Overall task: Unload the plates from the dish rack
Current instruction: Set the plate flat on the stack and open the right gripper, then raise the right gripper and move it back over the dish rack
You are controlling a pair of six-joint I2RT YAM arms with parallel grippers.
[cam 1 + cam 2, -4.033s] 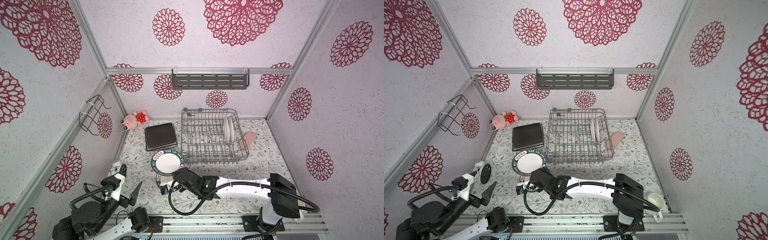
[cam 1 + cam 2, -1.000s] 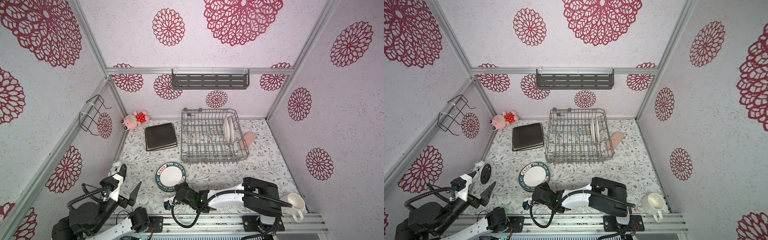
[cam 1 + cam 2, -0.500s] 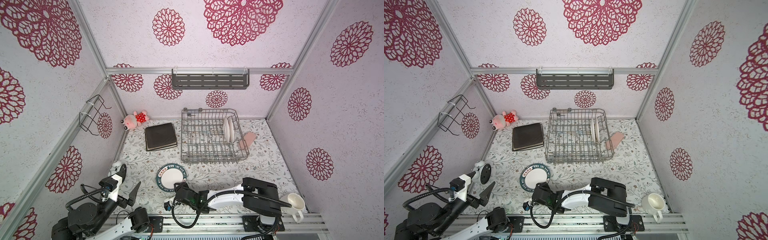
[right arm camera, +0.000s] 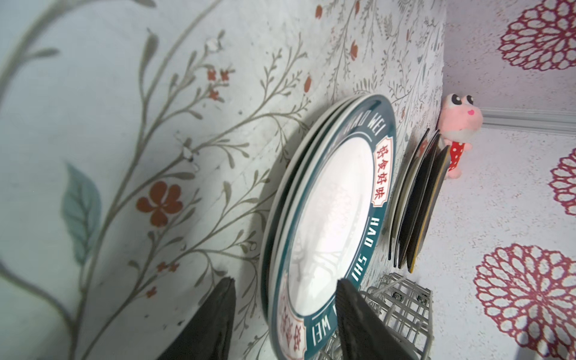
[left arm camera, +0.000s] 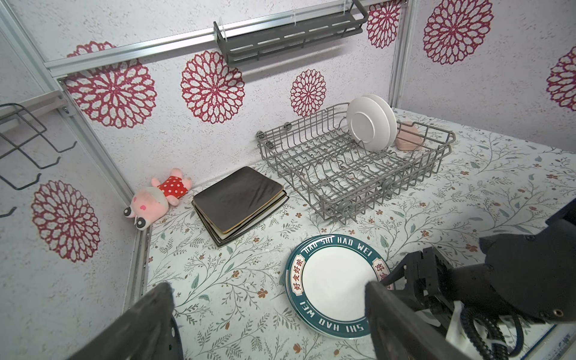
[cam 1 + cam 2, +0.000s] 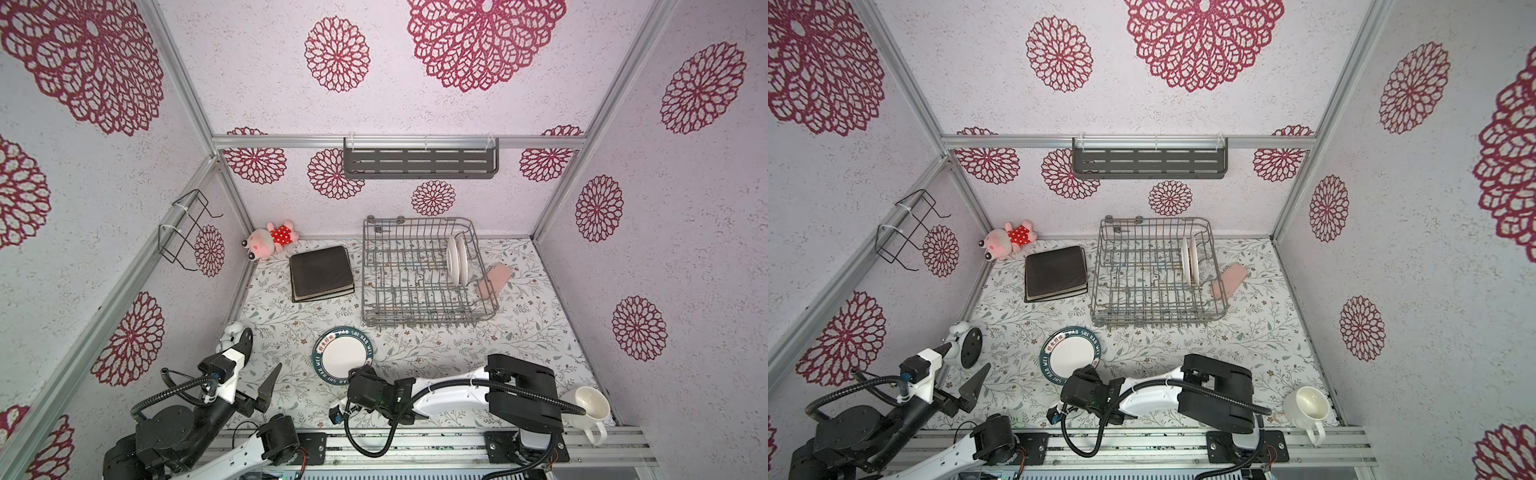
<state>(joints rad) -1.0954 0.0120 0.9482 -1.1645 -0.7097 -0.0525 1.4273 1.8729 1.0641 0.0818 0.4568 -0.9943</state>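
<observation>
Set-down step: the right claw straddles the near rim of the round plate stack on the tabletop, jaws apart, gripping nothing. The left claw gapes empty. The two white plates stand in the dish rack, far right; next calls for reaching there.

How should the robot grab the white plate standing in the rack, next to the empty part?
Pinch the white plate by its top rim, coming straight down from above. It stands on edge among the dish rack's tines, so only the upper rim is free. One side is open; the other has only a thin gap before the second plate.
</observation>
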